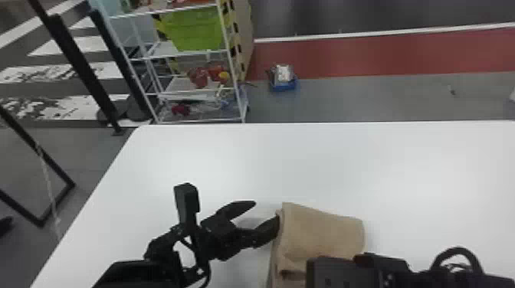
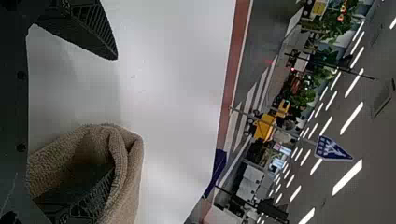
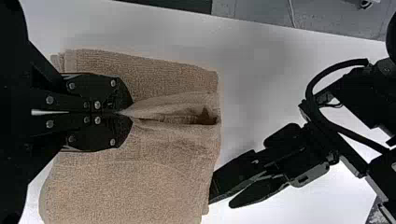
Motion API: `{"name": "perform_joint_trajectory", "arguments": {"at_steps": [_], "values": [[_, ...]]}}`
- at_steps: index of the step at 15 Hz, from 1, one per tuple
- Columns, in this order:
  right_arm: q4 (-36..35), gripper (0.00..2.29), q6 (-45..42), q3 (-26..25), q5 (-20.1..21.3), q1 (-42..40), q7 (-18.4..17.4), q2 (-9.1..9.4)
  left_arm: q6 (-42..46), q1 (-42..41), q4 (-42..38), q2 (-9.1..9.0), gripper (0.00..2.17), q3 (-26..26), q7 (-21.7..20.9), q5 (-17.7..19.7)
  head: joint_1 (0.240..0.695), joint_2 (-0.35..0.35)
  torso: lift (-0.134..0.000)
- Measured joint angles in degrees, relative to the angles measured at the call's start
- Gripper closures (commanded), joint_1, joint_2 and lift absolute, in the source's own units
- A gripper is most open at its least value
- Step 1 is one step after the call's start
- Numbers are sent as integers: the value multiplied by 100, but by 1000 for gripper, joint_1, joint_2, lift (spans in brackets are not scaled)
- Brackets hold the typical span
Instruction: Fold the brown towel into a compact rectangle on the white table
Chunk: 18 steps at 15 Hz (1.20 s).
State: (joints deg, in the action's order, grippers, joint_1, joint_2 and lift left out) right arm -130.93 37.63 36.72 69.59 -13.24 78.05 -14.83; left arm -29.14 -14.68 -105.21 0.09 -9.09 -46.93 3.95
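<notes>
Well, shelf rack [image 1: 230, 53]: stood beyond the white counter [image 1: 191, 153], holding a green bin [image 1: 195, 30].
Left gripper [image 1: 267, 211]: had its fingers spread well apart, one tucked inside a fold at the left side of the brown towel [image 1: 320, 229], the other apart from the cloth.
Towel: lay on the counter between the two grippers, folded in layers, with a small ridge raised in its top.
Right gripper [image 1: 333, 270]: had its fingers pressed together, pinching the end of that ridge from above.
</notes>
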Motion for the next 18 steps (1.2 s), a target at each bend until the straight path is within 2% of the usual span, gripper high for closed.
{"name": "perform_joint_trajectory", "arguments": {"at_steps": [2, 3, 4, 8, 9, 13, 16, 18], "values": [[22, 1305, 140, 67, 18, 1, 0, 22, 0, -7, 0, 0, 76, 10, -3, -8, 695, 201, -123], [35, 1129, 196, 102, 19, 3, 0, 36, 0, -8, 0, 0, 76, 14, -3, -13, 695, 204, -123], [52, 826, 237, 131, 19, 4, 0, 48, 0, -8, 0, 0, 76, 21, 0, -17, 695, 205, -123], [67, 768, 489, 241, -41, 6, 0, 81, 2, -8, 6, 0, 76, 32, 0, -32, 695, 214, -123], [67, 569, 530, 265, -85, 11, 0, 94, 1, -7, 8, 0, 76, 36, 0, -36, 695, 217, -123], [43, 542, 700, 282, -332, 53, 0, 155, 0, 0, 10, 0, 76, 43, 0, -44, 695, 232, -123], [-163, 545, 930, 156, -759, 75, 0, 180, 8, 0, 17, 0, 76, 39, 0, -45, 695, 243, -123], [-242, 545, 991, 92, -822, 75, 0, 174, 6, 0, 13, 0, 76, 39, 0, -47, 695, 239, -123]]}}
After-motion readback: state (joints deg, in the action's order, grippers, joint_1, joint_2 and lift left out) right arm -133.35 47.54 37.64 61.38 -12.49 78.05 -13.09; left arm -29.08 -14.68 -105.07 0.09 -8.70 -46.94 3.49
